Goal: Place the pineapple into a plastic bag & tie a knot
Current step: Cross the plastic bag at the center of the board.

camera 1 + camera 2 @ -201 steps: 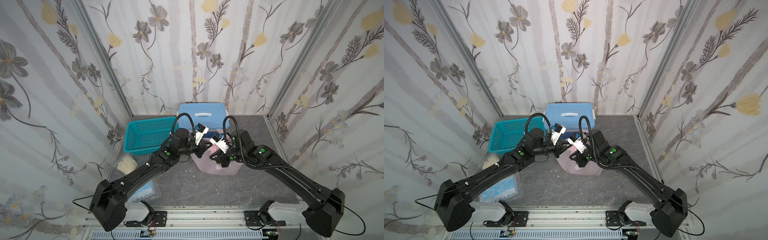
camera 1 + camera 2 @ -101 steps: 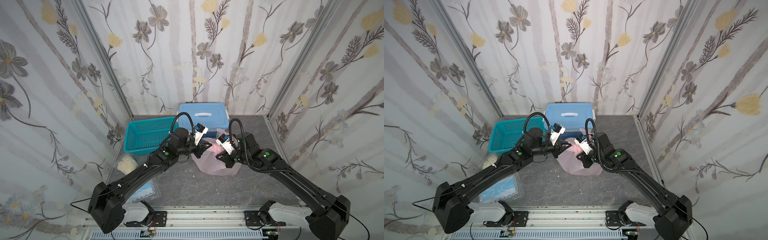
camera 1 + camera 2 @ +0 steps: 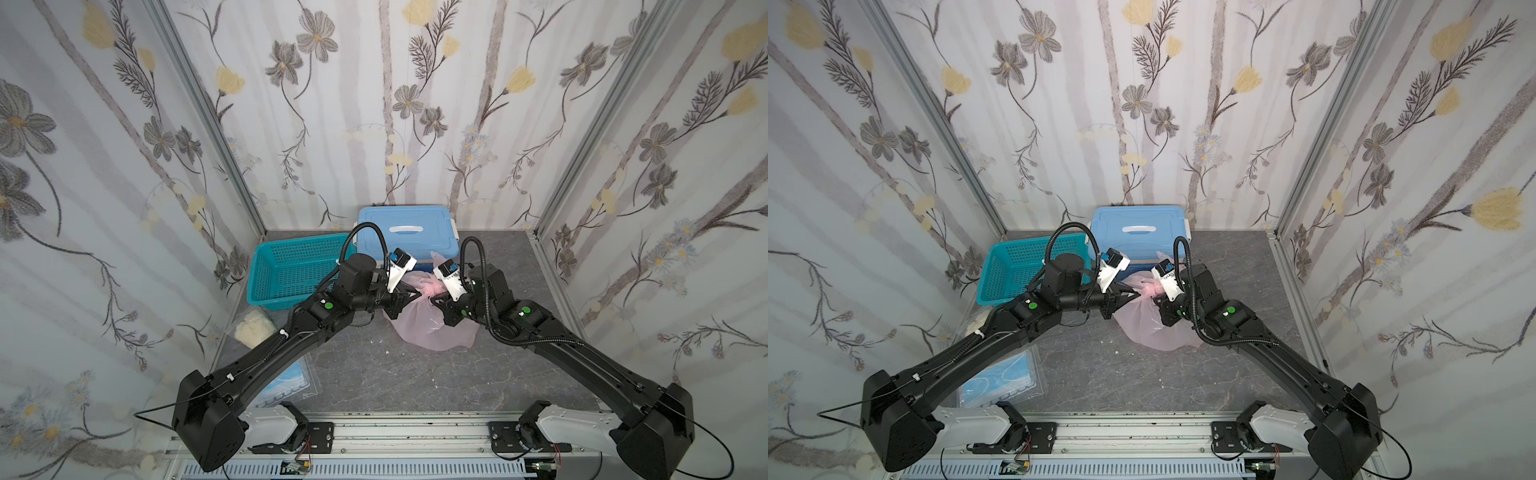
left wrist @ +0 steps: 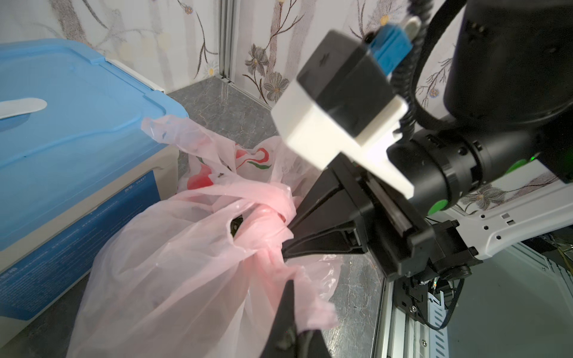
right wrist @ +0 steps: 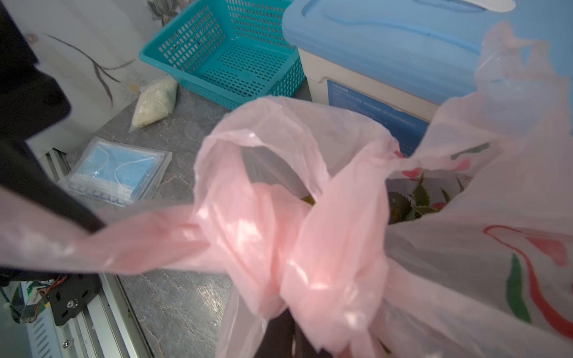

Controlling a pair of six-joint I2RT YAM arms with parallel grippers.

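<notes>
The pink plastic bag (image 3: 432,328) (image 3: 1158,332) lies on the grey table before the blue box. Through its mouth the pineapple's green leaves (image 5: 415,201) show; the rest of the pineapple is hidden inside the bag. The two handle loops cross in a bunched knot (image 3: 427,289) (image 4: 266,217) (image 5: 279,235) above the bag. My left gripper (image 3: 415,294) (image 4: 290,283) is shut on the handle end on the knot's left. On the right side my right gripper (image 3: 436,296) (image 5: 288,334) is shut on the other end. The handles run taut between them.
A blue lidded box (image 3: 405,232) stands at the back, touching the bag. A teal basket (image 3: 295,270) sits to its left. A small clear bag of white lumps (image 3: 253,328) and a clear packet of blue masks (image 5: 117,173) lie at the front left.
The right gripper has moved forward, toward the blue box, with its handle end. The handles have stretched out and the knot has bunched tighter.
</notes>
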